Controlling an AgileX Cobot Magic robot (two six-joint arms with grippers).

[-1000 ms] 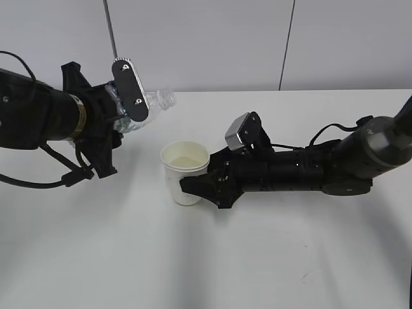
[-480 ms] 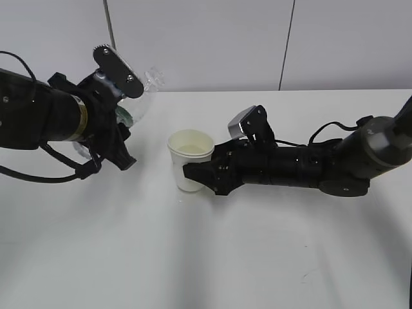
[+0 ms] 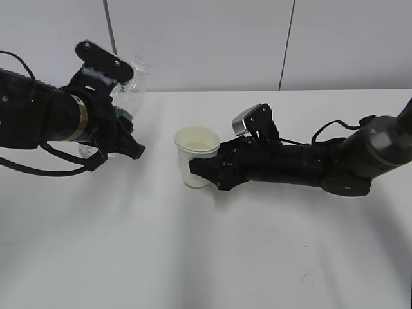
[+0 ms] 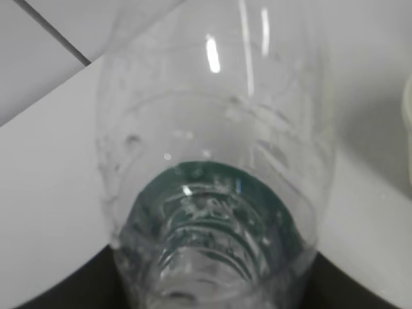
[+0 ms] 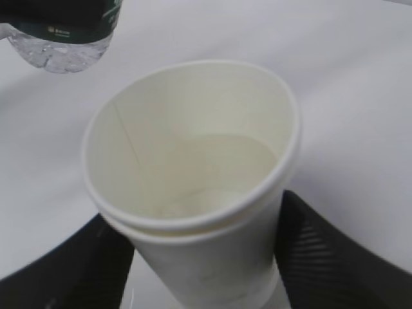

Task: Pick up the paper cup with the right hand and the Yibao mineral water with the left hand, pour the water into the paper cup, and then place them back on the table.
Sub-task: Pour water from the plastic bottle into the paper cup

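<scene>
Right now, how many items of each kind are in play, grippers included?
Cup: 1
Bottle: 1
Grippers: 2, left gripper shut on the bottle, right gripper shut on the cup
Total: 4

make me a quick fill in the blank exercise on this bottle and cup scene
1. The paper cup is held by the ____ pincer.
2. Inside the cup there is a little ____.
3. The left pincer grips the Yibao mineral water, whose label is ____.
4. The bottle's neck points ____.

Missing words: right; water; green; up
</scene>
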